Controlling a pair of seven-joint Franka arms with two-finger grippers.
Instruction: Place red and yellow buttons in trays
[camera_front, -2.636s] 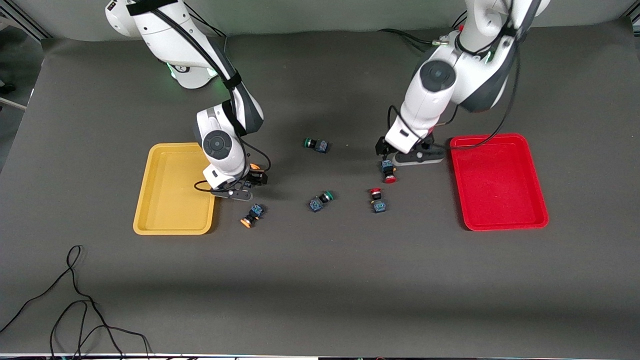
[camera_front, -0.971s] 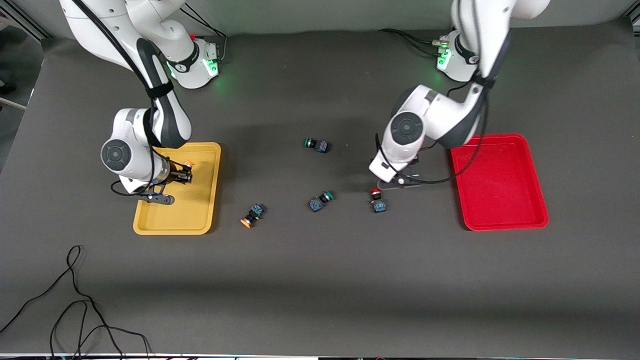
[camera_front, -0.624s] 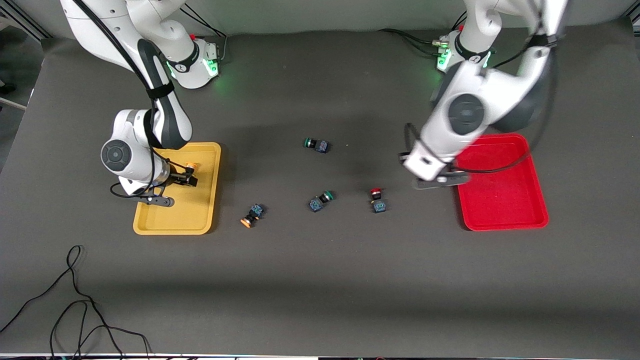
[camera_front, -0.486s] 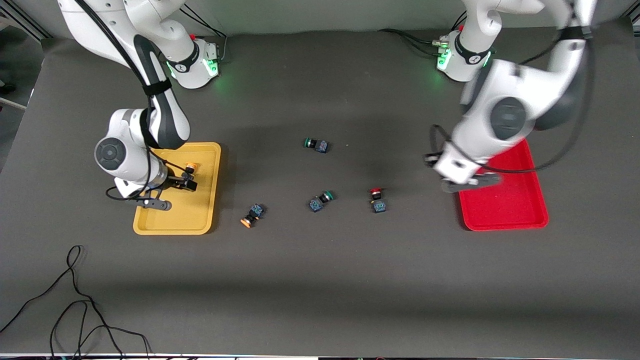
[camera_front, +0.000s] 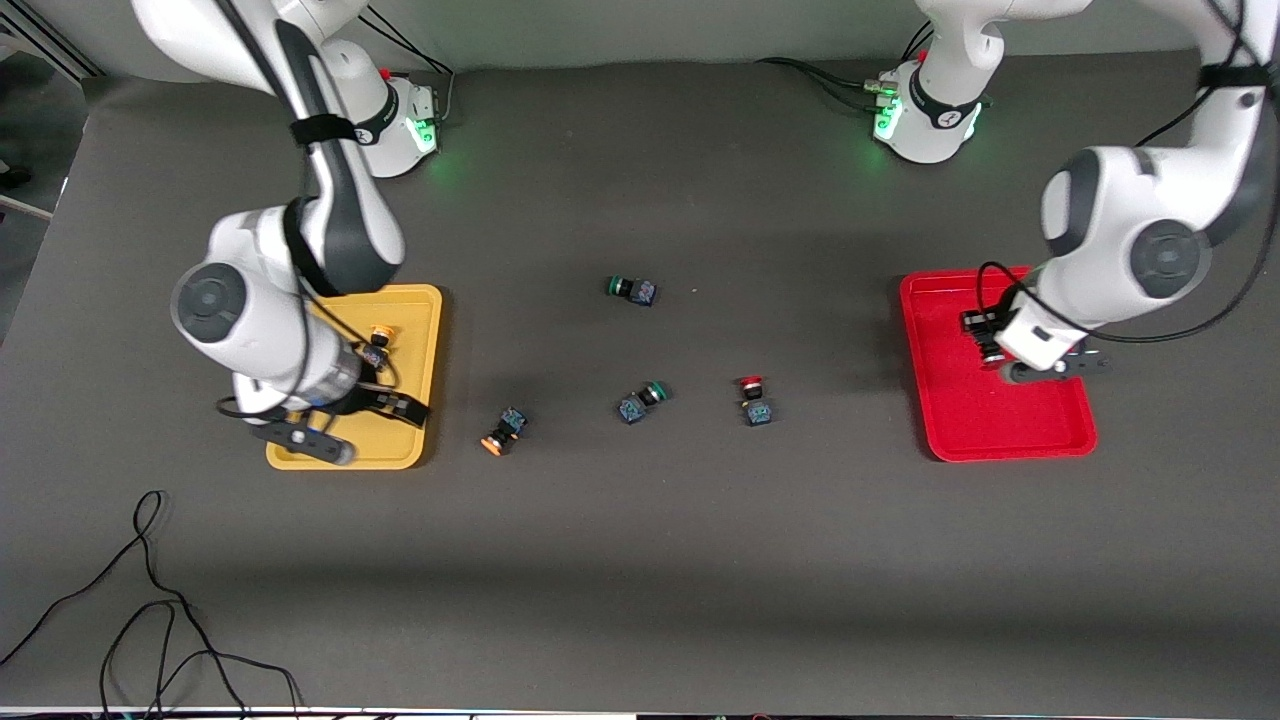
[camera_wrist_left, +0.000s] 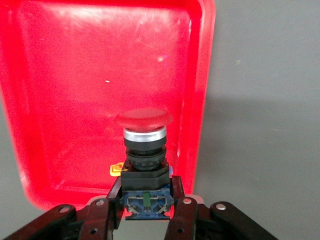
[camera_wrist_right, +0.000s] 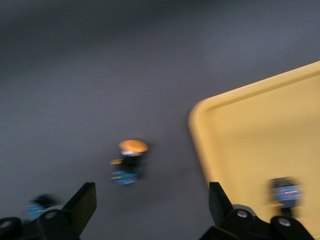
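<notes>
Red-capped button (camera_wrist_left: 144, 165): your left gripper (camera_wrist_left: 145, 212) has it pinched by the blue-and-black body, fingers (camera_wrist_left: 181, 215) closed tight on both sides, cap pointing away from the wrist. You hold it in the air over the red tray (camera_front: 1040, 425), above the tray's half nearer the arm bases.

Right gripper (camera_front: 355, 405): fingers spread wide, nothing between them. It hangs over the corner of the yellow tray (camera_front: 405, 455) nearest the front camera and the table's middle.

Yellow button, first (camera_front: 377, 340): lies in the yellow tray, apart from your right gripper and farther from the front camera than it.

Yellow button, second (camera_front: 502, 430): lies on the mat just beside the yellow tray, toward the table's middle.

Red button, second (camera_front: 753, 398): on the mat between the two trays, closer to the red one, cap pointing toward the bases.

Green buttons: one (camera_front: 640, 400) between the loose yellow and red ones; another (camera_front: 632, 290) farther from the front camera than all three.

Surface: dark grey mat (camera_front: 640, 560) over the whole table. A black cable (camera_front: 150, 600) trails across the corner nearest the front camera at the right arm's end.
</notes>
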